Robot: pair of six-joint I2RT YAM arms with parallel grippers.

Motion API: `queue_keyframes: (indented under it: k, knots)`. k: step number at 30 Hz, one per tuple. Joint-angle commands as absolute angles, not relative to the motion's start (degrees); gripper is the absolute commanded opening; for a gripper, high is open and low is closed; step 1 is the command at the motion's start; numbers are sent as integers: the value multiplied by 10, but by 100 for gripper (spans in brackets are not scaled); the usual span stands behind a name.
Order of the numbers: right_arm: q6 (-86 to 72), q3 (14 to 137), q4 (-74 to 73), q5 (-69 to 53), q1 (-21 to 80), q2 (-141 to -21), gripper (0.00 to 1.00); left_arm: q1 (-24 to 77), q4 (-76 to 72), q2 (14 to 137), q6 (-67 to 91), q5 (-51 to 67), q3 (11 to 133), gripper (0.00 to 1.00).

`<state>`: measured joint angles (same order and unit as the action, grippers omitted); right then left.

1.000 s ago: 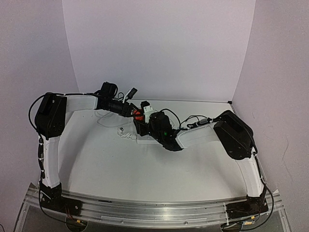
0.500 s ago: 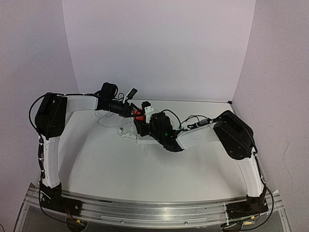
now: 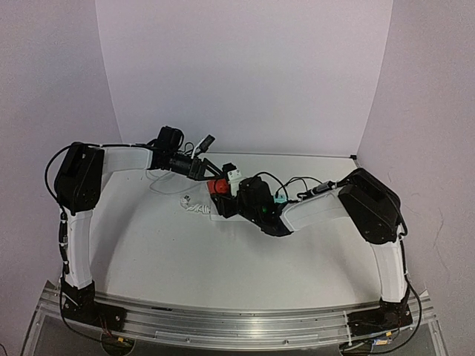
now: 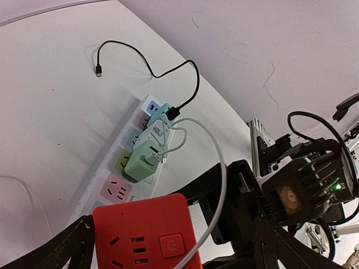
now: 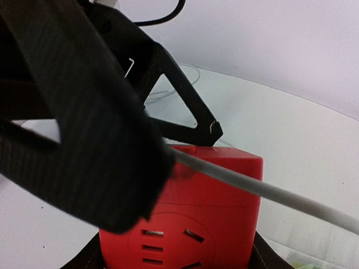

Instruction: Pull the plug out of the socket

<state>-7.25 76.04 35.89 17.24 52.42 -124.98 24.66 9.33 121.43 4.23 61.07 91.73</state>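
Standing spread wide, the left gripper point(image 4: 162, 252) brackets the red cube adapter point(image 4: 140, 230); the white power strip point(image 4: 115, 188) lies beyond its fingertips. The right gripper point(image 5: 176, 255) grips the red adapter.

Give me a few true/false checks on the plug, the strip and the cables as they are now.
1. The red plug sits between the fingers of the right end effector. True.
2. On the socket strip, the pink outlet has something plugged in. False: it is empty.
3. A green adapter is plugged into the strip. True.
4. The black cable has its free end stuck into the red plug. False: that end lies loose on the table.
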Motion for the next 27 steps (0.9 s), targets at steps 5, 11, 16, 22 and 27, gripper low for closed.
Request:
queue_keyframes:
  k: [5, 11, 16, 22, 27]
  knots:
    - [-81, 737, 296, 117, 524, -1164, 0, 240, 64, 1177, 25, 641, 943, 99]
    - [-87, 734, 93, 38, 524, -1098, 0, 232, 60, 1181, 12, 637, 957, 99]
    - [-121, 711, -13, -6, 523, -1049, 0, 232, 65, 1184, -11, 639, 962, 99]
    - [-124, 734, -145, -61, 514, -1004, 0, 231, 81, 1183, -39, 639, 968, 99]
    - [-140, 797, -306, -91, 440, -953, 0, 228, 85, 1182, -52, 638, 972, 99]
